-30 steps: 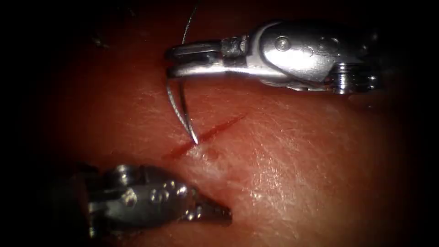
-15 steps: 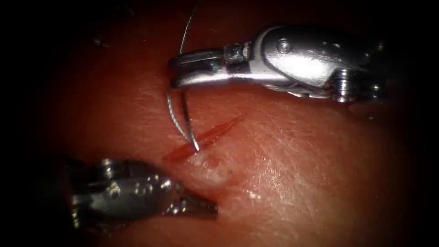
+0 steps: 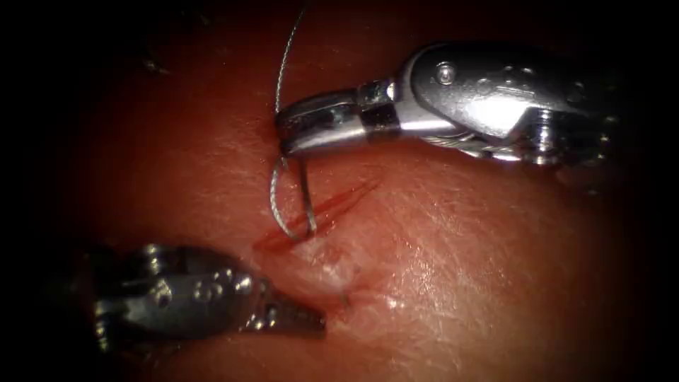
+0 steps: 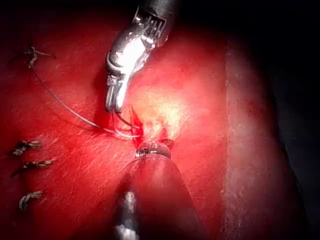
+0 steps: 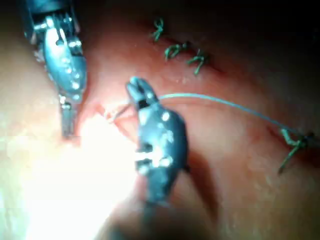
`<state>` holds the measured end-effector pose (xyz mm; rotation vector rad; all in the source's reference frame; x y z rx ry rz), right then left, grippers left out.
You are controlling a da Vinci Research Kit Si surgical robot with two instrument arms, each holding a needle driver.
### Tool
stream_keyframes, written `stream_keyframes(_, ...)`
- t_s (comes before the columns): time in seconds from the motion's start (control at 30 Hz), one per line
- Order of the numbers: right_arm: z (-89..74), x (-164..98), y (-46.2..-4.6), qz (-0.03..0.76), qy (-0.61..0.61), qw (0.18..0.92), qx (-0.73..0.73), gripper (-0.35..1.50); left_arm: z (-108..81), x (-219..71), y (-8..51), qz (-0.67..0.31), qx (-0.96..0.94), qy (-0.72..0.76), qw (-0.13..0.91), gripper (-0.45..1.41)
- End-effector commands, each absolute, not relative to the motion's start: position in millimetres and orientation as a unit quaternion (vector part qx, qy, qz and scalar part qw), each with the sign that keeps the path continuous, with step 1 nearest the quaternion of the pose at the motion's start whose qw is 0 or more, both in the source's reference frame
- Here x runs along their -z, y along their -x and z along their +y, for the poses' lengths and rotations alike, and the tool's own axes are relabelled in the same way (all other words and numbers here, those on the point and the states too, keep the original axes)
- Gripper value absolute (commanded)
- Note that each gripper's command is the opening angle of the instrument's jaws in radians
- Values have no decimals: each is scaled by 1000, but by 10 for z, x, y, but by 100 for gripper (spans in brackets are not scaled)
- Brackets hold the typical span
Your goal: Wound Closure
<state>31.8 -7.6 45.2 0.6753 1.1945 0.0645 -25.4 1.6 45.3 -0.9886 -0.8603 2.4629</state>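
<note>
Down in the lower left of the endoscope frame, nearest the lens, the left tool (image 3: pixel 300 320) lies with its jaws together on the tissue (image 3: pixel 460 269), apparently pinching a raised fold of it just below the cut (image 3: pixel 318 212) (the grip itself is hard to confirm from here).

The cut runs as a slanted red line through the middle of the frame, rising to the right.

Just above it, the needle (image 3: pixel 306 201) hangs from the right tool (image 3: pixel 283 131), which enters from the upper right with its jaws clamped on the needle near its thread end. The needle's long axis runs almost straight down from those jaws, curving slightly, and its tip points at the cut, meeting the tissue at the cut's lower edge; whether it has entered is unclear.

So the needle sits directly below the right tool and well above and slightly left of the left tool's tip.

The thread (image 3: pixel 283 64) loops beside the needle, then climbs to the top of the frame.
</note>
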Motion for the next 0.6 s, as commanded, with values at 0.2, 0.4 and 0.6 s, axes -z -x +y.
stream_keyframes(0.2, -84, -454, -328, 531, -367, 764, -13, -35, 10, -459, 258, -306, -869, 349, 174, -31)
stream_keyframes(0.4, -103, -462, -330, 508, -428, 747, -18, -35, 10, -458, 257, -306, -868, 349, 174, -31)
stream_keyframes(0.6, -121, -457, -326, 491, -471, 732, -24, -35, 10, -458, 256, -306, -868, 349, 174, -31)
